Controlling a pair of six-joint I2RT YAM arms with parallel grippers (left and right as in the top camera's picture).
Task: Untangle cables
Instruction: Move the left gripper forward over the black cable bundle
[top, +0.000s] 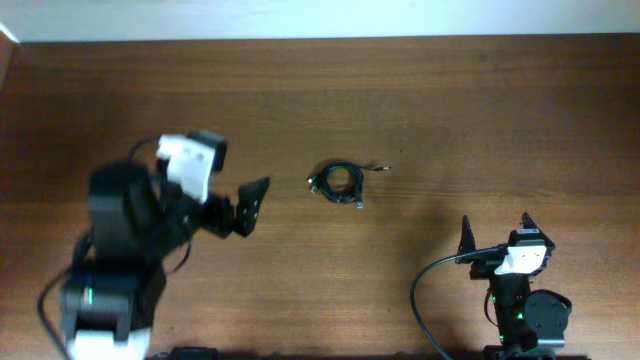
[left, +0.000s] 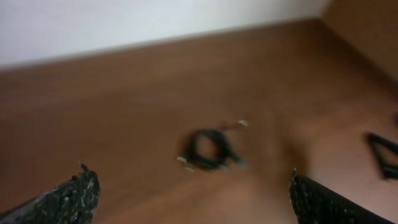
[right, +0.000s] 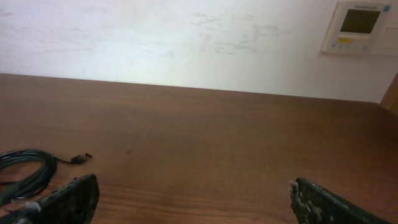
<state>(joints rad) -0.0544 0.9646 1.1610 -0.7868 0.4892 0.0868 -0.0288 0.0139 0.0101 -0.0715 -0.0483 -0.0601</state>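
A brown wooden bench (top: 420, 90) is seen, bounded at its far edge by a pale wall (right: 186, 37). The left arm (top: 120, 230) is placed toward the near left corner, the right arm (top: 525, 310) at the near edge toward the right corner. The left pincer (top: 250, 205) is held with its jaws spread wide and nothing between them, directed toward the middle of the bench. The right pincer (top: 496, 225) is likewise fully parted and empty, pointed toward the far edge. The cables (top: 340, 182) are found about the middle of the bench as a small black coiled bundle, lying flat, well apart from both pincers and nearer the left one. Short loose ends are stuck out of the coil, one toward the right edge. The plugs (left: 242, 123) appear silver-tipped, though the left wrist view is blurred. One dark plug (right: 81, 158) is shown just beside the coil in the right wrist view.
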